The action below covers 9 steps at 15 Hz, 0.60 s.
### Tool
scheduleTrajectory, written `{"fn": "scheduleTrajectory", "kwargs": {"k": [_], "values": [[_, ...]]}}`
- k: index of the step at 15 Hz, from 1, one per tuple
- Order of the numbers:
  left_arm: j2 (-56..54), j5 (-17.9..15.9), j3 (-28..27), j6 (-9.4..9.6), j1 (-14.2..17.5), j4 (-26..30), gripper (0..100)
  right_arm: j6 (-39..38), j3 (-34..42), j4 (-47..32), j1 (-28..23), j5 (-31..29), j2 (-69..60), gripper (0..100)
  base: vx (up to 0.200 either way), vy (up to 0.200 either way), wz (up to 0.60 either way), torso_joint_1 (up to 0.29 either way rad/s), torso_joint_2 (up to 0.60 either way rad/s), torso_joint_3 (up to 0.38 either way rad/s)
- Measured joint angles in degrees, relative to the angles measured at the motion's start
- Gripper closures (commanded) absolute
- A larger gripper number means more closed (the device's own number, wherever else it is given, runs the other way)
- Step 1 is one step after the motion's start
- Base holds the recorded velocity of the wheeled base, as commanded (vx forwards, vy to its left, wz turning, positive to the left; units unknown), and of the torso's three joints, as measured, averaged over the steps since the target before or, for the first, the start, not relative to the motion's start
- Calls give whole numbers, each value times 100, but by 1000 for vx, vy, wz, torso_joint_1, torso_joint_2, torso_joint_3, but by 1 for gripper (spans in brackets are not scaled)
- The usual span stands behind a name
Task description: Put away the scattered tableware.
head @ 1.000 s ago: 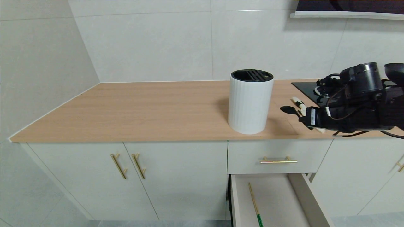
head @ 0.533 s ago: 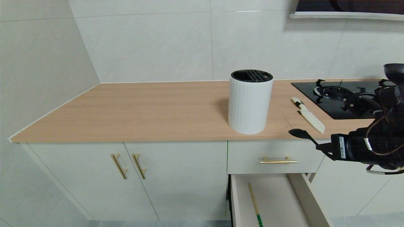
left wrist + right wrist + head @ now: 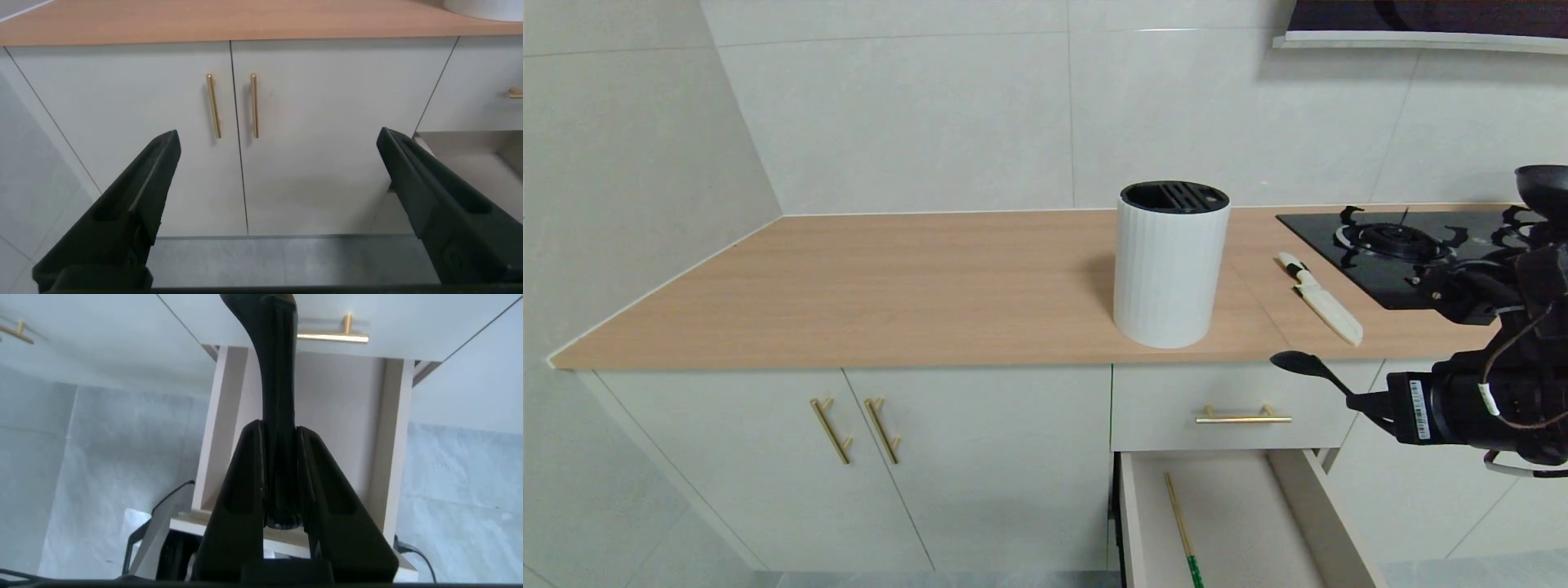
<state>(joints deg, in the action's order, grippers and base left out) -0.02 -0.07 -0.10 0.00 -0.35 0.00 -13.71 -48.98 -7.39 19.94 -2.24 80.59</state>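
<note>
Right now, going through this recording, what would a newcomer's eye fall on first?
First, the tall white ribbed holder with its black slotted top, standing on the wooden counter. Next, the right gripper holding a black spoon out past the counter's front edge, above the open drawer, where a chopstick lies. A white knife lies on the counter between the holder and the stove.

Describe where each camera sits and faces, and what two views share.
Head view: on the head, looking forward and down at the counter; right pincer holding the black spoon shows.
Left wrist view: low, facing the cupboard doors; open left pincer frames them.
Right wrist view: looks down along the spoon into the open drawer.
Shared: spoon and drawer, head and right wrist.
</note>
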Motion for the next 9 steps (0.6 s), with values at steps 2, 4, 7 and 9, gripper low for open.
{"fn": "scheduleTrajectory", "kwargs": {"k": [2, 4, 7, 9], "values": [[0, -2, 0, 0, 2, 0, 0, 0, 9, 2, 0, 4, 59, 100, 0, 0, 0, 0, 0, 0], [0, -2, 0, 0, 2, 0, 0, 0, 9, 17, -5, 1, 89, 100, 0, 0, 0, -78, 166, 107], [0, -2, 0, 0, 2, 0, 0, 0, 41, 57, -11, 4, 129, 100, 0, 0, 0, -175, 424, 245], [0, -2, 0, 0, 2, 0, 0, 0, 63, 110, -11, -2, 168, 100, 0, 0, 0, -193, 481, 276]]}}
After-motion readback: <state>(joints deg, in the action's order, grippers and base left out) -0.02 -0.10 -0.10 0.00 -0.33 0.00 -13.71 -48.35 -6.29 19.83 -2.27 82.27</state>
